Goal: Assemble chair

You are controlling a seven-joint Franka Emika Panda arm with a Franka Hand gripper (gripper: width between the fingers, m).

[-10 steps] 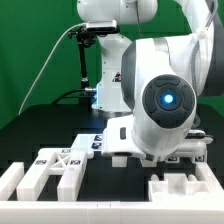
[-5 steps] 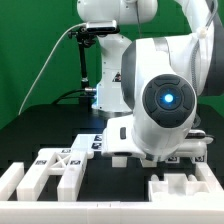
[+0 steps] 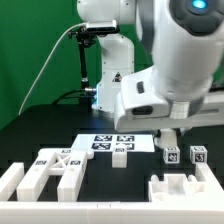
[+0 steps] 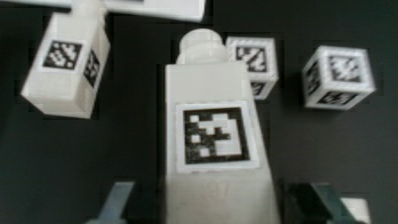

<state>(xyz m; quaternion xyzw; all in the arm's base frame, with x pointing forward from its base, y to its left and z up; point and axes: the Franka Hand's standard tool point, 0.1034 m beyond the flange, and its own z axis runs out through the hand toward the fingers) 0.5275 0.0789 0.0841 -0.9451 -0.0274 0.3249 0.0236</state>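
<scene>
My gripper is shut on a long white chair piece with a square tag on its face and a round peg at its far end. The piece hangs down from the fingers, lifted off the table. In the exterior view the gripper is above the table's right middle, over two small tagged cubes. The cubes also show in the wrist view. Another tagged white leg piece lies near the marker board.
A large white chair part with a cross brace lies at the exterior view's front left. A blocky white part lies at the front right. A small white piece sits in front of the marker board. The robot base stands behind.
The arm has risen sharply from low over the table. The marker board and the two cubes, partly hidden before, now show beneath the gripper.
</scene>
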